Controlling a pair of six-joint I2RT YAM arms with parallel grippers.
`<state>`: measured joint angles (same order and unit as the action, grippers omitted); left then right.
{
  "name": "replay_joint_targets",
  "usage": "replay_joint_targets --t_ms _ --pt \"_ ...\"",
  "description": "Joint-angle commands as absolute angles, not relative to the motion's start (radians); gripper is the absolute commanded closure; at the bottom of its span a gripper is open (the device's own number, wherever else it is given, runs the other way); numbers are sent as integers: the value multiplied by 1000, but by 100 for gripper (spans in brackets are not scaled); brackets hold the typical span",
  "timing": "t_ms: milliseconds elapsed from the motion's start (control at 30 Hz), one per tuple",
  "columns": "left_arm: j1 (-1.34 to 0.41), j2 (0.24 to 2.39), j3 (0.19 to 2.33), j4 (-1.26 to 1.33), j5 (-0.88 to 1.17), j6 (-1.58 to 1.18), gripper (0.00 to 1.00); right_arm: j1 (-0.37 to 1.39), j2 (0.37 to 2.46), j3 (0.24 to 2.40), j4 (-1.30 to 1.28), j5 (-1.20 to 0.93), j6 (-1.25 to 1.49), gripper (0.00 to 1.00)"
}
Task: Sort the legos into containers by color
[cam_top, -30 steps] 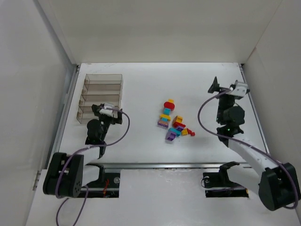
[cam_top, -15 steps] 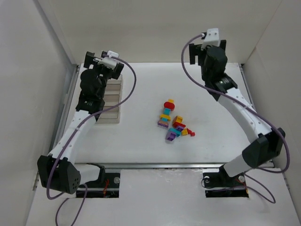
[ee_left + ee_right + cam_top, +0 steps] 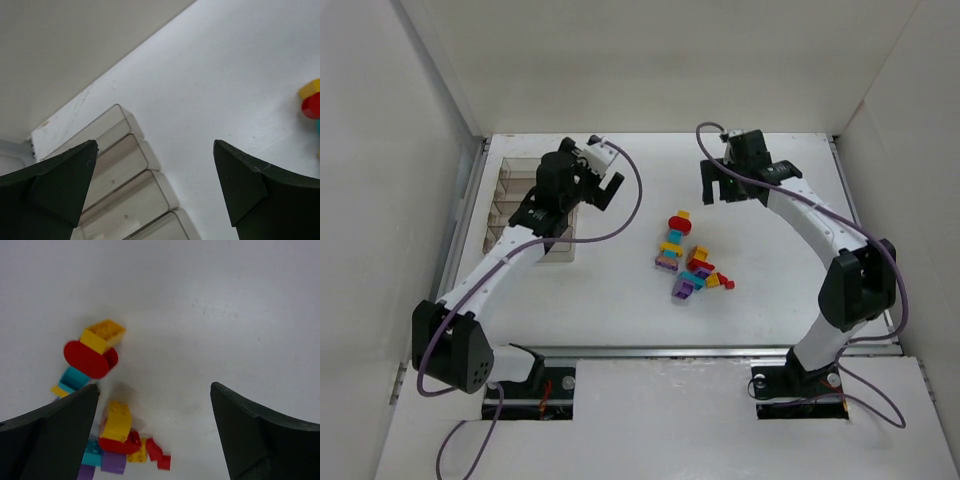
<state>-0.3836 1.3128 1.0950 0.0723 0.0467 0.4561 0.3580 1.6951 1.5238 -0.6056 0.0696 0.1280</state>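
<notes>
Hovering above the legos, the right hand has its fingers spread wide and empty, and is nearer them than the left hand, which is also spread and empty. Closest below the right hand, off toward the left of its wrist view, a red oval piece touches a yellow brick. Beyond, the pile runs on in a loose line of yellow, red, teal and purple. Farthest off, just beside the left hand, sits the smoke-tinted container.

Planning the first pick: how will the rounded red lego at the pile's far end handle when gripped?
The rounded red lego looks like hard plastic, so probably stiff and light. Its curved ends may slip. The yellow lego touching it would likely shift too.
</notes>
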Motion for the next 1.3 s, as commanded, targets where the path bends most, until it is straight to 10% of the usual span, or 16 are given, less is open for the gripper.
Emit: replay_joint_targets --t_ms 0,333,1267 --pt "-402 1301 1135 70 98 393 0 308 1588 1421 -719 28 253 2" --pt "-402 1263 1042 192 41 312 0 298 1462 1117 -775 41 460 37" --pt "-443 1150 914 247 -84 334 0 489 1647 927 -621 97 551 44"
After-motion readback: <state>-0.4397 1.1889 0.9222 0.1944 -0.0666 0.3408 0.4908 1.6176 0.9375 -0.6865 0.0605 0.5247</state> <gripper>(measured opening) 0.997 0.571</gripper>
